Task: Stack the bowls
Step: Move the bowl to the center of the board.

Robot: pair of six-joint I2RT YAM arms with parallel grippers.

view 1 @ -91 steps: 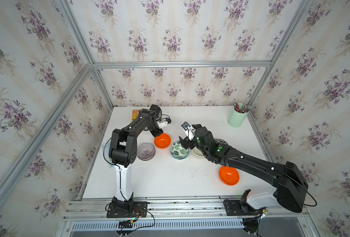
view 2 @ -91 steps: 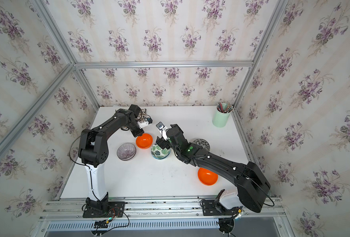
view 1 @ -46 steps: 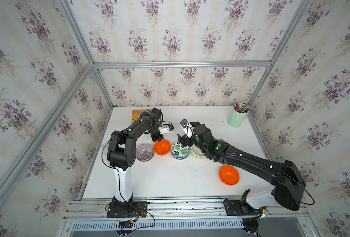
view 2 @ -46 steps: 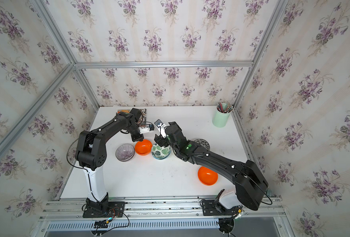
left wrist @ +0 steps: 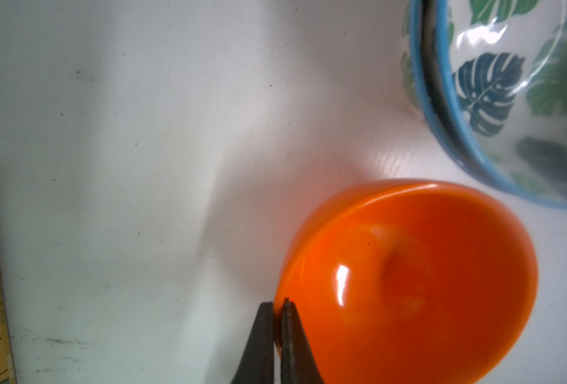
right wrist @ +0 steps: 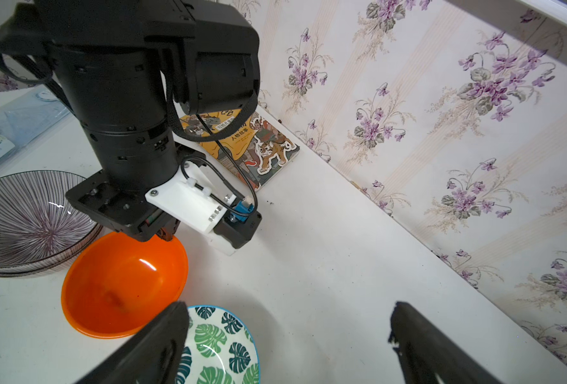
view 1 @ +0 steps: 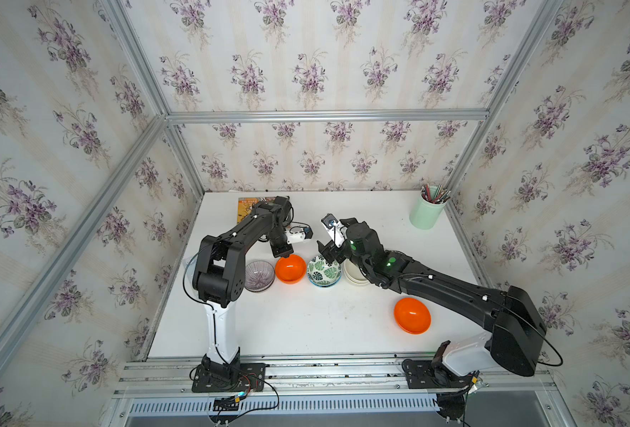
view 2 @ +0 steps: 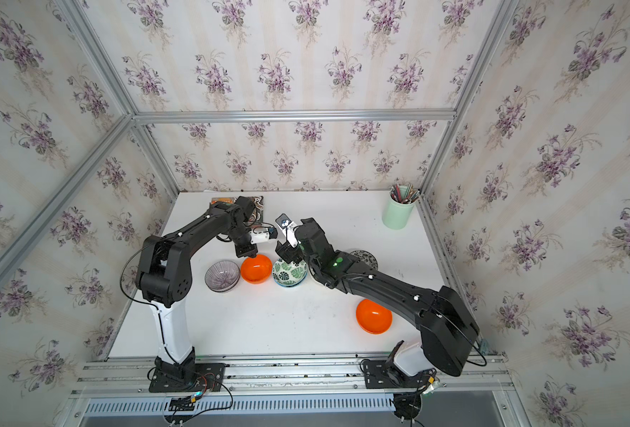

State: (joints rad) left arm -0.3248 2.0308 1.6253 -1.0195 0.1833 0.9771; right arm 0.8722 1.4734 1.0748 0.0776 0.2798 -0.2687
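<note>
Orange bowl (left wrist: 408, 282): tilted, rim pinched by left gripper (left wrist: 277, 304), likely for carrying to a stack.
Right gripper (right wrist: 288, 307): jaws wide above leaf bowl (right wrist: 218, 342), seemingly ready to grasp.

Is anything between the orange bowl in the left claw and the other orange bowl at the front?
Yes: the leaf-print bowl sits right beside the held orange bowl toward the front orange bowl, and the right arm stretches close behind that path.
</note>
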